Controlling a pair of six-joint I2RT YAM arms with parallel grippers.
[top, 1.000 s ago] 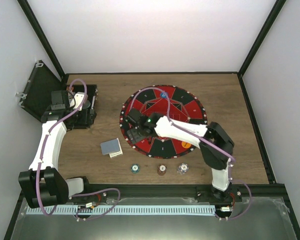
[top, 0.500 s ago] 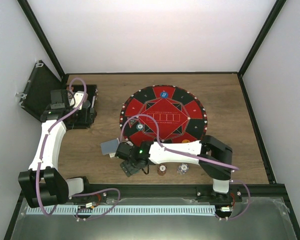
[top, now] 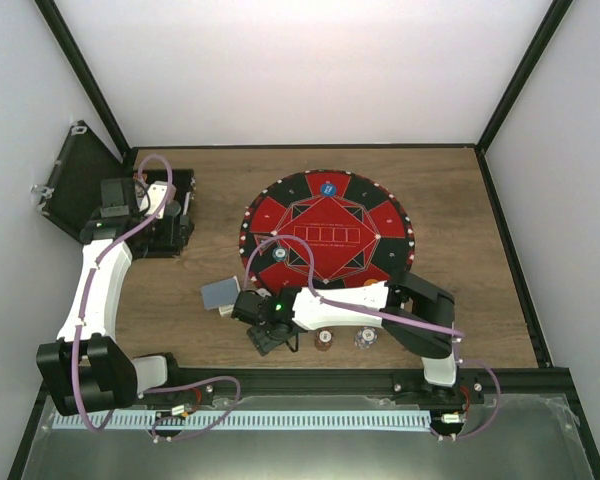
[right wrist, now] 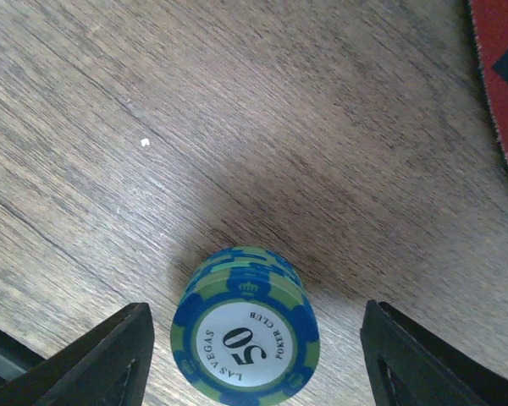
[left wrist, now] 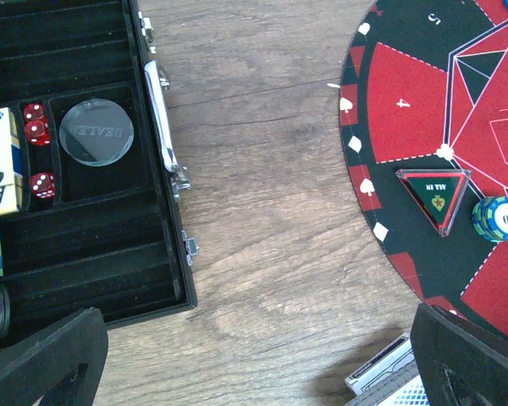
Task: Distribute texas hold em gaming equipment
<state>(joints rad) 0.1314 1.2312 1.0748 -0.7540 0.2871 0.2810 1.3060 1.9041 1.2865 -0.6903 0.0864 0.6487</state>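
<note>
A stack of blue-and-green poker chips (right wrist: 245, 342) marked 50 stands on the wood between the fingers of my right gripper (right wrist: 252, 364). The gripper is open, with a gap on each side of the stack. In the top view this gripper (top: 268, 336) sits low near the table's front edge and hides that stack. A dark red chip stack (top: 323, 339) and a whitish one (top: 365, 338) stand just to its right. The card deck (top: 220, 293) lies beside the mat. My left gripper (left wrist: 254, 376) hangs open and empty near the case, above bare wood.
The round red-and-black mat (top: 380, 215) carries a blue button (top: 327, 186), another teal chip stack (left wrist: 499, 218) and a triangular ALL IN marker (left wrist: 433, 193). The open black case (left wrist: 165, 169) at the left holds red dice, a clear dealer disc (left wrist: 96, 132), cards and chips.
My right arm has swung off the mat toward the near left and come down over the teal chip stack, its jaws narrowing a little. The left arm has not moved.
</note>
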